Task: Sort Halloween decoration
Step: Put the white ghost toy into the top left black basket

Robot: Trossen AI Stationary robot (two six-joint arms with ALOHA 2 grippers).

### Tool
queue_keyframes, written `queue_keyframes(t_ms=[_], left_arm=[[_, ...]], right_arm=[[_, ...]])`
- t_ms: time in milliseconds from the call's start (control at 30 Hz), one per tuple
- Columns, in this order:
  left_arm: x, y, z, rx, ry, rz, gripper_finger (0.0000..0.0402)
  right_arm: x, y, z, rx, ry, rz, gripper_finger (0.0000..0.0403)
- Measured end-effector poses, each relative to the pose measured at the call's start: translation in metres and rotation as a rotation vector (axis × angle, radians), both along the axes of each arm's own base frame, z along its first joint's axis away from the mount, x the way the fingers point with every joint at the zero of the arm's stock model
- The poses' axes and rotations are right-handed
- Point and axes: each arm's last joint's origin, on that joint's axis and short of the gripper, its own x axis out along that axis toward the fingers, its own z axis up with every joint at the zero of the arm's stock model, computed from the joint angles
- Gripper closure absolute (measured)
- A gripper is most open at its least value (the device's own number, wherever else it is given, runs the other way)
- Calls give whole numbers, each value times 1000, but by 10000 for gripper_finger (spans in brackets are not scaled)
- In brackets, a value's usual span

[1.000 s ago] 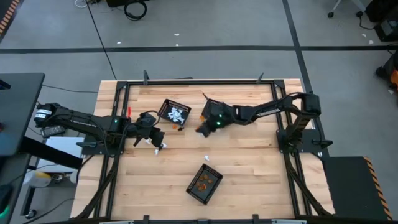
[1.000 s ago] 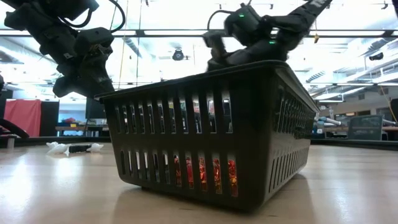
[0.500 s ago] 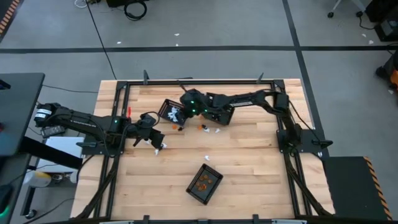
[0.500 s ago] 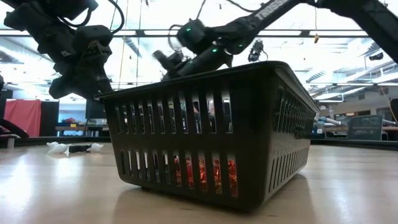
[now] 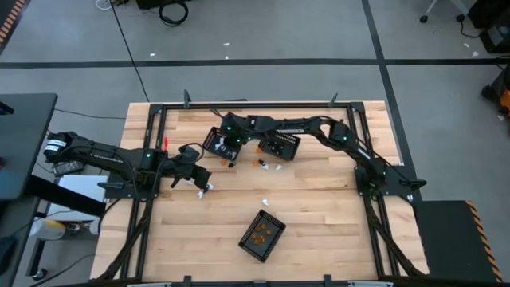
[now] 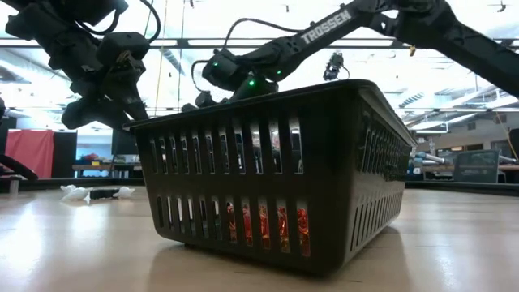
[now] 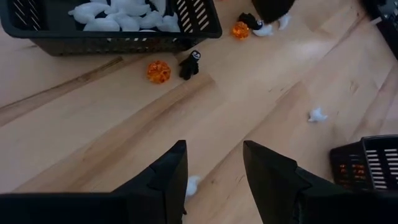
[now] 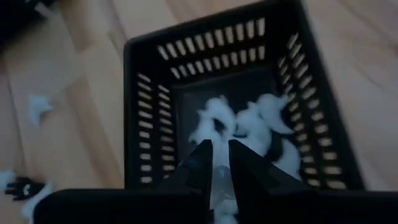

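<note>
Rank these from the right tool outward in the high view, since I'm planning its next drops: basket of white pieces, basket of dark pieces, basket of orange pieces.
1. Basket of white pieces, directly under the right tool.
2. Basket of dark pieces, beside it, mid-table.
3. Basket of orange pieces, near front edge.

- Far-side strip is crowded: basket of white trinkets [image 5: 224, 143] and a second basket [image 5: 280, 146] stand near each other, right arm [image 5: 307, 127] stretched over them.
- Loose trinkets [image 5: 261, 163] are scattered just in front.
- Basket with orange pieces [image 5: 262, 234] blocks near centre.
- Bare table [image 5: 335, 231] is left open beside it.
</note>
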Motion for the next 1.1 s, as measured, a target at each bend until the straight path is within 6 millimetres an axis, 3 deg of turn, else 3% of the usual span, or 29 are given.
queue_keyframes(t_ms=[167, 500, 833, 933, 1100], left_arm=[[0, 0, 0, 2, 2, 0, 237], [0, 1, 0, 32, 8, -7, 237], [0, 0, 0, 37, 12, -19, 237], [0, 0, 0, 34, 16, -55, 237], [0, -1, 0, 39, 22, -113, 237]], right_arm=[[-2, -2, 6, -13, 16, 27, 338], [-9, -15, 7, 43, 29, 27, 269], [-14, -14, 7, 76, 80, 4, 230], [-17, -14, 14, 63, 89, -12, 230], [-23, -13, 41, 51, 44, -69, 233]])
